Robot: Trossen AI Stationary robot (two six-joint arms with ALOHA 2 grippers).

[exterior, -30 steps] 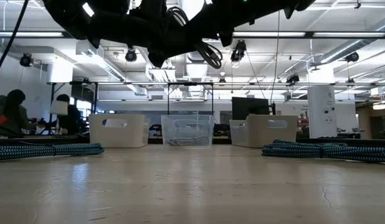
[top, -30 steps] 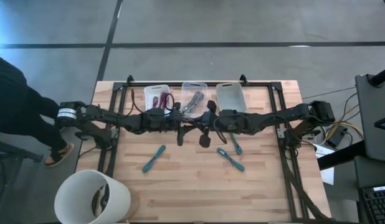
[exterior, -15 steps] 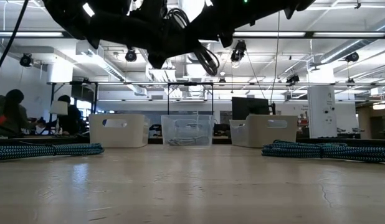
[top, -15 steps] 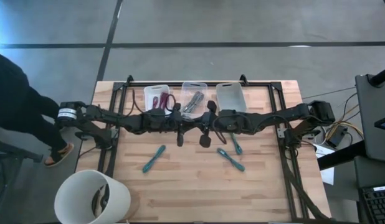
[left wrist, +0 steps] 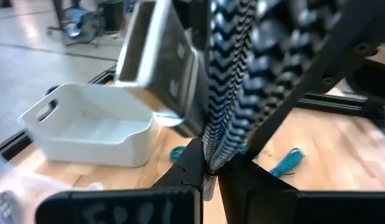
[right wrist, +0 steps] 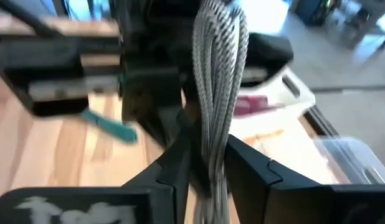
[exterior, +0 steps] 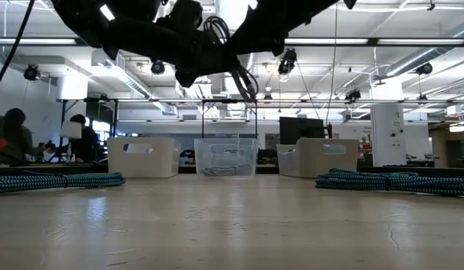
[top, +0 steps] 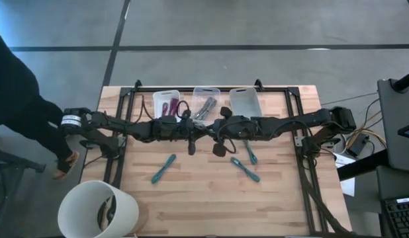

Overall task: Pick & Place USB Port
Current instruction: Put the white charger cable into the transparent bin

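We see both dark arms reaching toward each other above the middle of the light wooden surface (top: 211,198), just in front of three small bins lined up along its far edge.

The left claw (left wrist: 210,167) has its two dark fingers closed tightly on a bundled cable with a black-and-white braided sheath (left wrist: 227,93), gripped at the bottom of the coil. The right claw (right wrist: 202,163) is opening slightly around a grey-silver braided cable bundle (right wrist: 218,74), whose loops rise between its fingers. From above, the two claws meet near the centre, the left claw (top: 190,135) and the right claw (top: 221,135) close beside each other with a dark cable loop (top: 220,147) hanging at the right arm's wrist. We cannot tell whether both hold the same cable or two separate ones.

In the low view the cable loop (exterior: 243,79) dangles well clear of the surface.

Behind the claws stand a white plastic bin holding dark red cables (top: 166,102), a clear plastic bin holding grey cables (top: 206,99) and a white bin (top: 244,100) on the right. Three teal braided cable bundles lie on the surface: one to the left (top: 163,168) and two to the right (top: 245,168), (top: 249,153). A white round bucket (top: 98,210) stands off the surface's near left corner, and a person in dark clothing (top: 19,99) stands at the left.
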